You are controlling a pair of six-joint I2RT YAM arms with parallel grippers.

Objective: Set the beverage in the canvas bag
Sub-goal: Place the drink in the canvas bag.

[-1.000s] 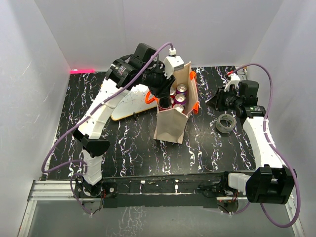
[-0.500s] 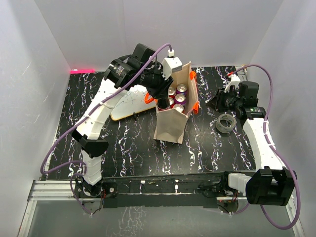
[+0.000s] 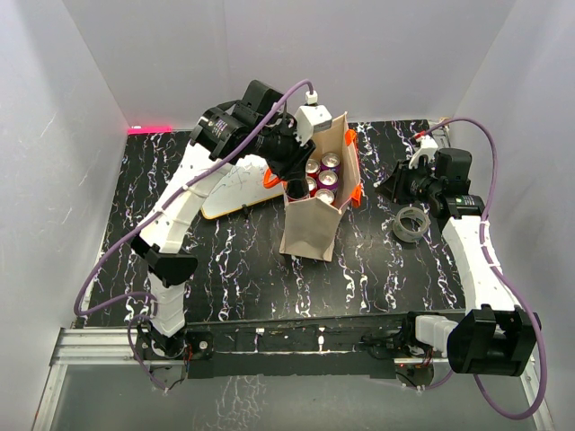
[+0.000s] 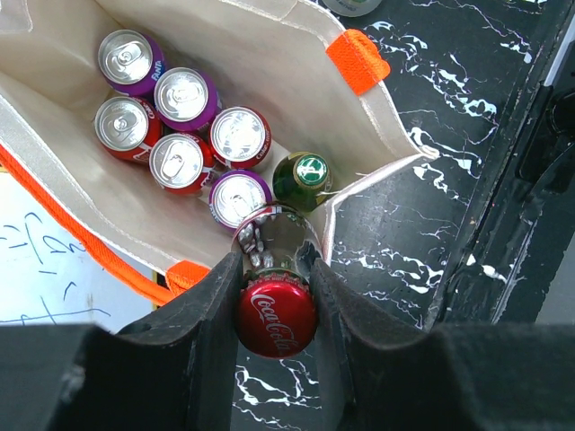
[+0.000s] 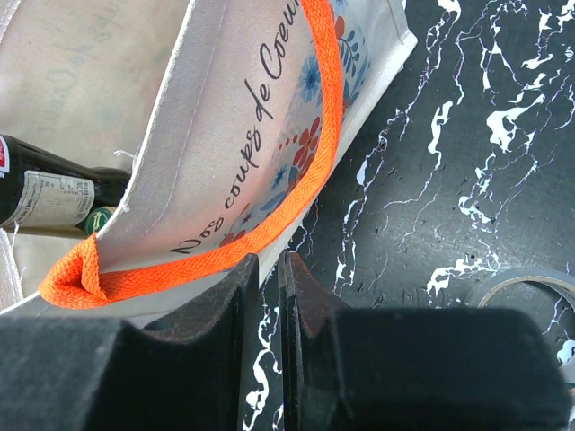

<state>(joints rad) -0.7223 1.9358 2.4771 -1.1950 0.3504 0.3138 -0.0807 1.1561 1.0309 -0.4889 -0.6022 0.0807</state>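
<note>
Glass Coca-Cola bottle [image 4: 277, 317] clamped by its neck in left gripper [image 4: 274, 267] jaws, base beyond them at canvas bag [image 4: 269, 54] corner. Right gripper [image 5: 268, 260] jaws slightly apart, orange handle [image 5: 319, 135] just ahead. Risk: base snags the rim or green bottle [image 4: 310, 175], tips.

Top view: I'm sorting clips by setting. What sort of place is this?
Likely a lab test booth: plain white walls, a black marbled table, left arm and right arm bolted to a metal rail.

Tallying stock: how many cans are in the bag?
6 cans in the bag: two purple at the back, three red mid-cluster, one purple beside the green bottle. Others may be hidden.
</note>
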